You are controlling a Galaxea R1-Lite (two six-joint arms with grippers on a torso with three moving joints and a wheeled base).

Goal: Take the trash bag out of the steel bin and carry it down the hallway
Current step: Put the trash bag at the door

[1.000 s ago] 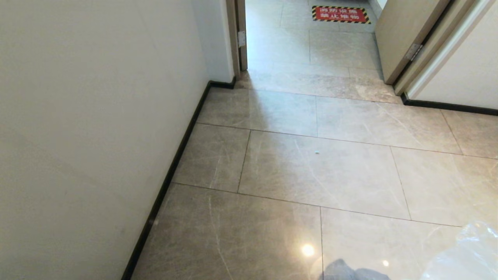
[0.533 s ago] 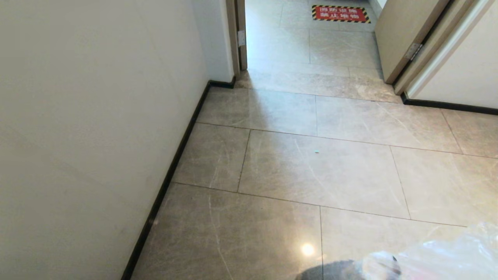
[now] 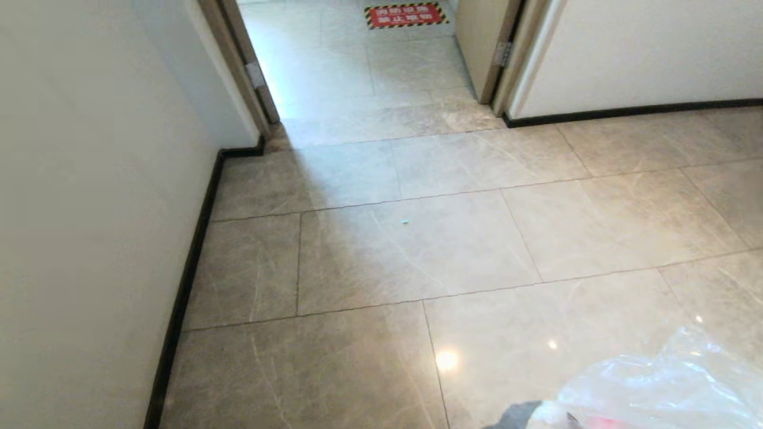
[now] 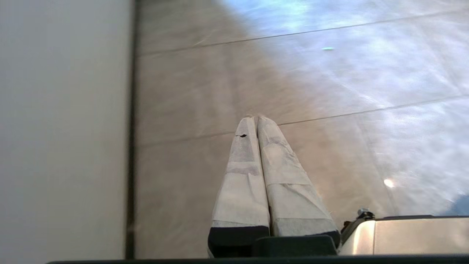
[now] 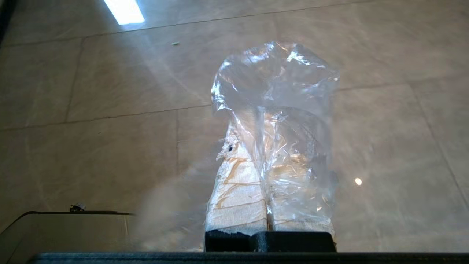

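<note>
Two grippers show only in their own wrist views, and both have their jaws pressed together. The right gripper [image 5: 256,135] pinches the trash bag [image 5: 278,110]: the thin clear plastic is caught between its white-wrapped fingers [image 5: 238,190] and billows up past the fingertips in a crinkled, shiny puff, draped over one finger. In the head view the same bag [image 3: 656,387] fills the lower right corner, with a patch of red showing through the film at the very bottom edge; what that red thing is cannot be told. The left gripper [image 4: 256,118] holds nothing, its wrapped fingers [image 4: 242,176] closed flat against each other above the floor, close to the wall.

The hallway [image 3: 417,256] is floored with large glossy grey-beige marbled tiles, with ceiling lights reflected in them as bright spots. A plain white wall [image 3: 89,208] runs along the left side with black skirting [image 3: 185,286] at its foot. Ahead stands an open doorway [image 3: 357,71], its door [image 3: 477,42] swung aside on the right, and beyond it lies a red floor sign [image 3: 405,14] edged in yellow and black stripes. A tiny pale speck [image 3: 405,222] lies on the tile in the middle of the floor.
</note>
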